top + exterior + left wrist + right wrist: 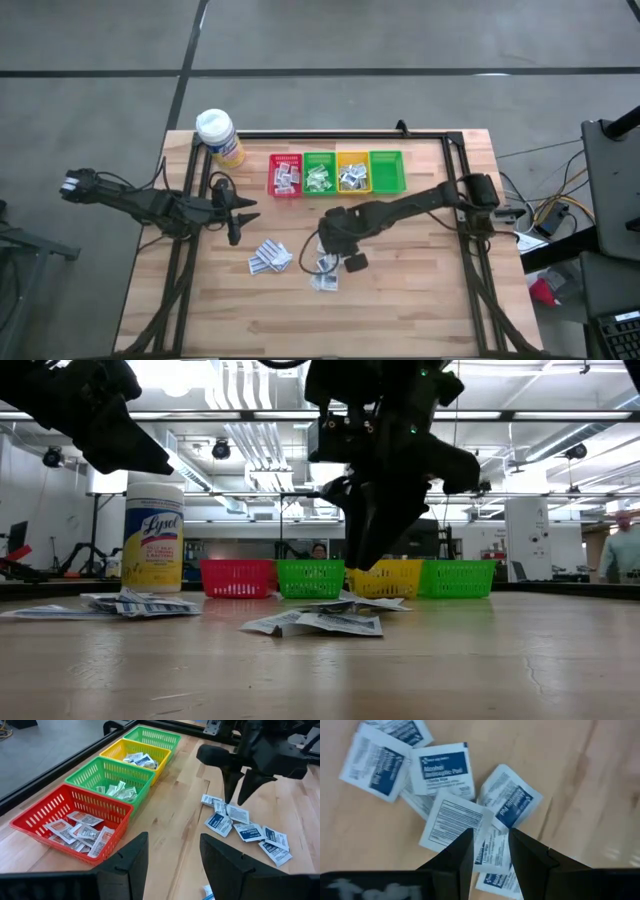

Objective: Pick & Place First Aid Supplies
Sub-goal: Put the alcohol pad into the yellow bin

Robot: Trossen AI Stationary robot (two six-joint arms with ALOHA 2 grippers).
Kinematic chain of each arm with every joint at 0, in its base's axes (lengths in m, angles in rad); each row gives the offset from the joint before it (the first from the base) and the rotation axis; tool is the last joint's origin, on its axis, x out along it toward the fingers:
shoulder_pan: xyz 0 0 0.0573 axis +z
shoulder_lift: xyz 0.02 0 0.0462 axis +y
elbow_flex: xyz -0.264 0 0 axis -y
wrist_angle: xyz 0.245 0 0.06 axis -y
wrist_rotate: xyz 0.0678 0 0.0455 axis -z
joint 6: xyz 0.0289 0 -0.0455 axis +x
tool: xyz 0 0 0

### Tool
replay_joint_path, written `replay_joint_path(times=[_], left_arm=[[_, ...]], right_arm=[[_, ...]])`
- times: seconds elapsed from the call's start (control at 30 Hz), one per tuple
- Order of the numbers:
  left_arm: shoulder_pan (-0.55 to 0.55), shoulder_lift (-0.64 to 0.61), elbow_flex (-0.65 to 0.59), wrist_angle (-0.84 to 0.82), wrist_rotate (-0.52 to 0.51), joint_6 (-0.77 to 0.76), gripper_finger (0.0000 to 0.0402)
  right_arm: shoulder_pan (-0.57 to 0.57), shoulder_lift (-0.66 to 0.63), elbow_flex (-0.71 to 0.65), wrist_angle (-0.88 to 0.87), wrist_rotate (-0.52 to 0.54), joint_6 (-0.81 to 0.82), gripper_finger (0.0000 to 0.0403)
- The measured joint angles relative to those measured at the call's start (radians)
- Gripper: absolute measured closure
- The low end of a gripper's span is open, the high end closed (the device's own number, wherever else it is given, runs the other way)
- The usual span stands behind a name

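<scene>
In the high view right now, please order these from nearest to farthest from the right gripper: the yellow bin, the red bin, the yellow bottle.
Measured from the right gripper, which hangs over a pile of sachets mid-table:
1. Yellow bin, in the row behind it.
2. Red bin, at the row's left end.
3. Yellow bottle, at the table's far left corner.

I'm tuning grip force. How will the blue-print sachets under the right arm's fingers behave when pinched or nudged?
The sachets look thin and flat, so probably light and floppy, bending rather than holding shape. They overlap in a loose pile, so a nudge likely slides several together on the smooth wooden table. The right gripper, open above them, may lift more than one.
</scene>
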State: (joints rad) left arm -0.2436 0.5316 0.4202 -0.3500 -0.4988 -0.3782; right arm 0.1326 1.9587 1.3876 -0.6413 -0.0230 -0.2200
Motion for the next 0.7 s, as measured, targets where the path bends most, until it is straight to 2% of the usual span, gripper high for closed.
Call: replay_joint_path(times=[0.27, 0.7], left_arm=[[0.0, 0.0, 0.0, 0.0, 0.0, -0.009, 0.0229], [0.0, 0.0, 0.0, 0.0, 0.0, -0.012, 0.0229]], right_arm=[[-0.042, 0.001, 0.0, 0.006, -0.087, -0.05, 0.0282], [-0.046, 0.041, 0.0, 0.053, -0.113, -0.06, 0.0282]])
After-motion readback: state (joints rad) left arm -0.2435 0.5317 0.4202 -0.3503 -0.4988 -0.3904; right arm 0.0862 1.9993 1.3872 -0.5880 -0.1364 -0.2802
